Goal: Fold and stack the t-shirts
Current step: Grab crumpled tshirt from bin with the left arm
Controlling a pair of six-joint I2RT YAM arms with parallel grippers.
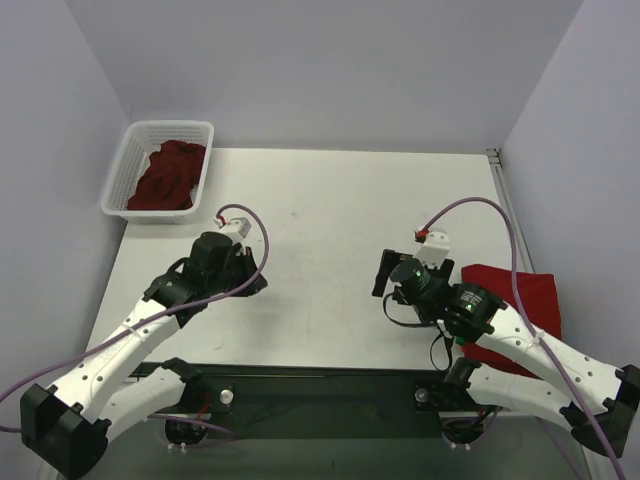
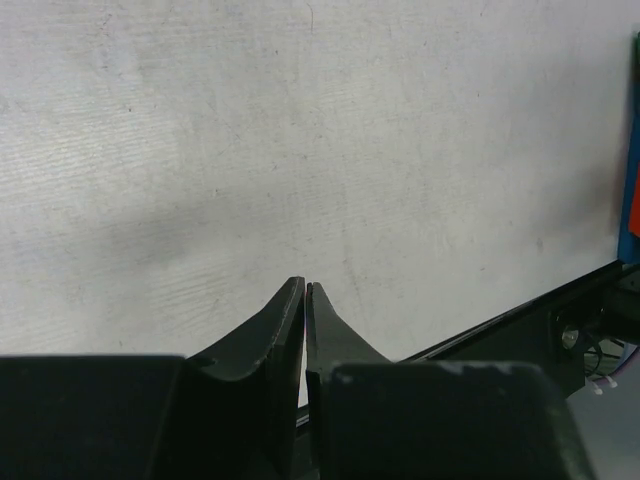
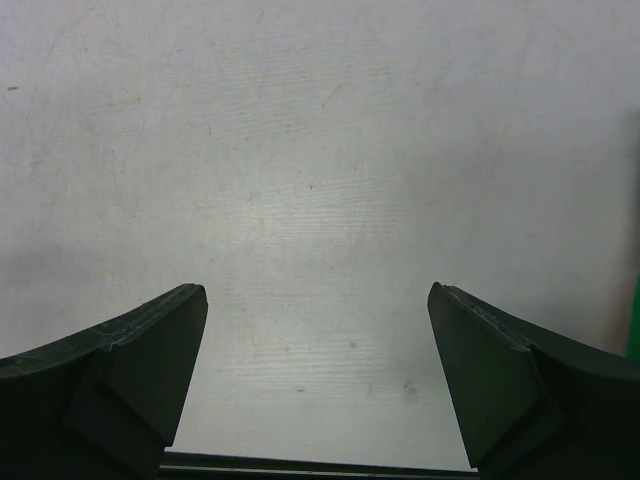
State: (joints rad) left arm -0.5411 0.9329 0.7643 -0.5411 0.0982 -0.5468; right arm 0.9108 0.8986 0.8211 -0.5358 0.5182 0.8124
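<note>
Left gripper fills the bottom of its wrist view. Its two dark fingers are drawn narrow, with only a hairline slit between the tips and nothing held in it. Right gripper stands wide, with one finger at each side of its view. Only bare white table shows between them, and no cloth is in the gap. Both hang over the middle band of the table, the left one left of centre and the right one right of centre. They are well apart from each other, and neither touches a shirt.

Outward from the right gripper, a red shirt lies folded into a flat block on the table's right side, near the edge. The right arm crosses over its near part. Outward from the left gripper, at the far left corner, a white mesh basket sits near the left wall. A maroon shirt lies crumpled inside it, unfolded. The two shirts are well apart, on opposite sides of the table. A black rail runs along the near edge between the arm bases.
</note>
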